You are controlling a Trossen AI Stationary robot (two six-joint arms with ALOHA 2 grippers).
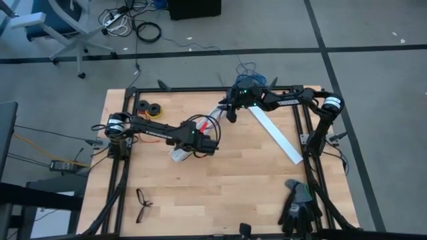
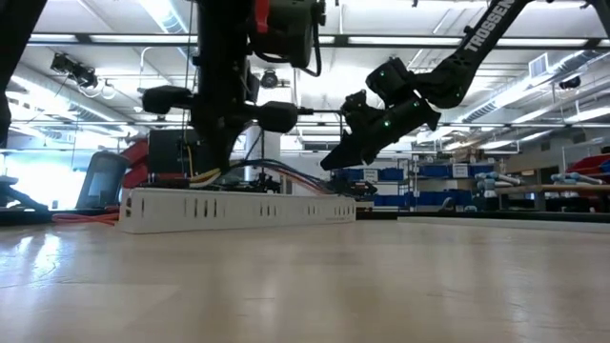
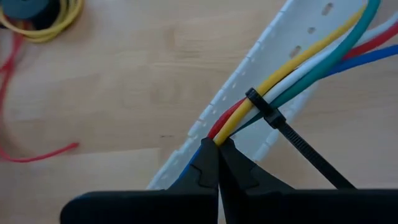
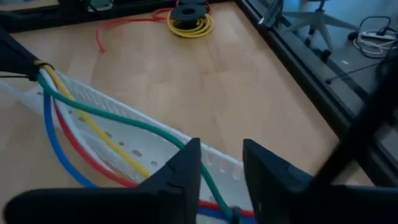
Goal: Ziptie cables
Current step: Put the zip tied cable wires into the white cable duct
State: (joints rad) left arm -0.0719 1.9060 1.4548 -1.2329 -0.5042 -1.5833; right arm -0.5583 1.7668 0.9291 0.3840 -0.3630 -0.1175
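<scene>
Left gripper (image 3: 217, 163) is low over the middle of the tabletop (image 1: 233, 193), jaws pressed together and pinching the ends of the cables (image 3: 305, 59) (yellow, red and white are clearly in the pinch; the others I can't tell). Cables lie along the white slotted strip (image 3: 249, 87), which rests flat on the tabletop.

One ziptie (image 3: 292, 134) is looped around the bundle just beyond the left fingertips, with its black tail running off diagonally over the wood.

Right gripper (image 4: 221, 168) hangs above the far end of the bundle, near the back edge of the tabletop, raised off the surface in the low view. Jaws are spread a little, with a gap between the fingers (image 4: 180, 171). The green cable runs under that gap, but nothing is pinched as far as the wrist view shows.

Elsewhere:
- second long white strip (image 1: 275, 133) lies diagonally toward the right side, apart from the bundle
- spools (image 1: 149, 109) with a yellow wire coil (image 4: 189, 25) sit at the back left, a loose red wire (image 4: 124, 26) next to them
- black eyeglasses (image 1: 142, 203) near the front left
- dark gloves (image 1: 298, 207) at the front right corner
</scene>
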